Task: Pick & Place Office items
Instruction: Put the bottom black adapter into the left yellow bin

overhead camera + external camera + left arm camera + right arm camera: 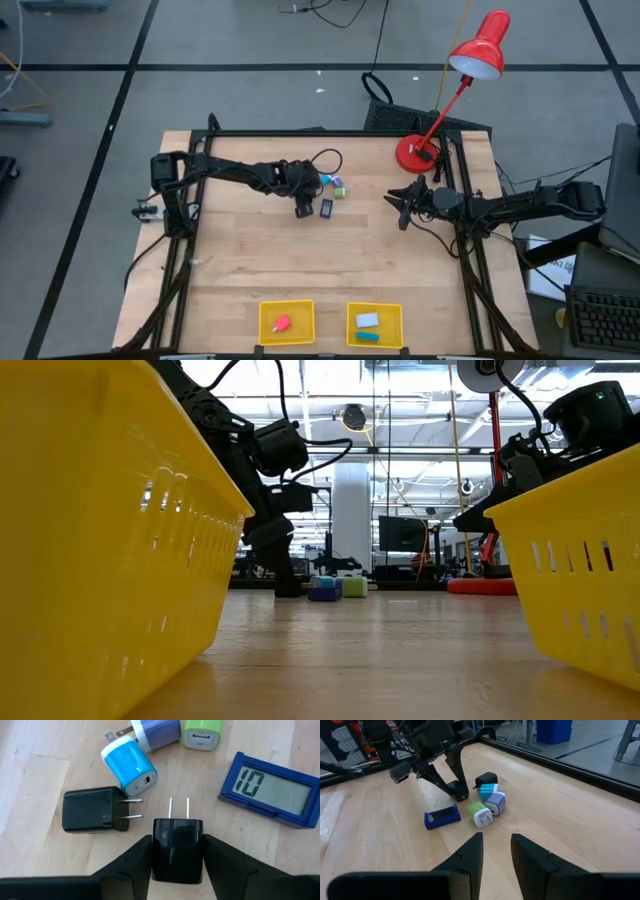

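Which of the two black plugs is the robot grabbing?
The black plug with its prongs pointing straight up in the left wrist view, squeezed between the left gripper fingers. The other black plug lies free beside it, prongs pointing sideways.

The high view looks straight down on the whole worktop [250, 250]; the low view peers level between two yellow trays [100, 540]. Both wrist views, the left very close, share the charger cluster [487, 802]

Bright, even light is falling on the wooden table [300, 250] from above, so shadows are staying soft and small. In the low view, ceiling lights are glaring white at 12 o'clock, and the near yellow tray [100, 530] at 9 o'clock is looking blurry. The left wrist view is looking sharp.
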`<action>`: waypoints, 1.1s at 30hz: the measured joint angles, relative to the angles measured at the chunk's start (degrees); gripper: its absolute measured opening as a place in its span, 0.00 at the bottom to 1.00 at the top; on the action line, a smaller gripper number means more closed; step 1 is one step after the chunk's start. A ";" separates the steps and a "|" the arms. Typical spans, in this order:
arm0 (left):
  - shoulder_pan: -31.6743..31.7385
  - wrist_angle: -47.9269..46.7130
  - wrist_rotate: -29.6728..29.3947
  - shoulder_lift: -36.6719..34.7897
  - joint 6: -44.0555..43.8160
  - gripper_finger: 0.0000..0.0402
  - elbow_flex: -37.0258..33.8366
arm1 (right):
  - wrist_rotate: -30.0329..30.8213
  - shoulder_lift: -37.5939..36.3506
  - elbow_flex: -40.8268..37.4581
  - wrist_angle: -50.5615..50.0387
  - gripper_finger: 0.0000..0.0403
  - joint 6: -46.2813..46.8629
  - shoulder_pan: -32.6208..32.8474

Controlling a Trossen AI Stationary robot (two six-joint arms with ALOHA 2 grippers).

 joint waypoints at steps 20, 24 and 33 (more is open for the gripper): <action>-0.95 -2.35 1.93 2.10 -3.85 0.57 0.09 | 0.00 -0.02 0.02 0.01 0.22 -0.04 0.00; -1.31 -1.51 1.63 2.49 -2.53 0.58 0.11 | 0.00 0.00 0.00 0.00 0.22 -0.04 0.00; -1.36 -1.21 1.96 2.56 -2.82 0.51 0.11 | 0.00 0.00 0.02 -0.02 0.22 -0.20 0.00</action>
